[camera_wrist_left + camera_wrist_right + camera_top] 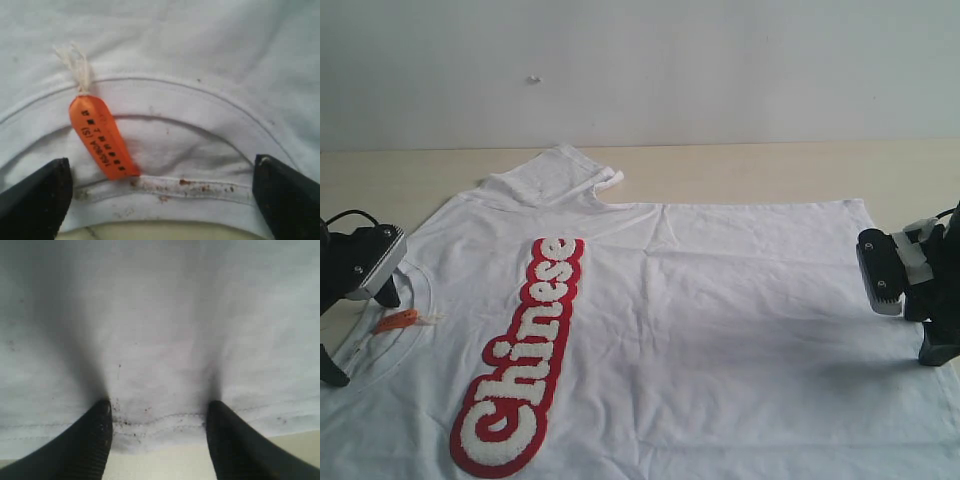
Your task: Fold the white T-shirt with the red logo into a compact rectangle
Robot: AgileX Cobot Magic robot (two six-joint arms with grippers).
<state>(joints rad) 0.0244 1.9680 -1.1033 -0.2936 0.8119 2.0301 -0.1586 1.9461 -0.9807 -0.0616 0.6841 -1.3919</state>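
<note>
Across the white T-shirt (740, 300) the red logo (520, 365) reads "Chinese"; left claw (161, 162) and right claw (159, 405) gape empty.

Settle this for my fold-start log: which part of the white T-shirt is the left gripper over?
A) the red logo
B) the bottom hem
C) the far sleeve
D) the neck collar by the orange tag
D: in the left wrist view the left gripper has its jaws open across the ribbed collar of the white T-shirt, with the orange tag lying between them.
</note>
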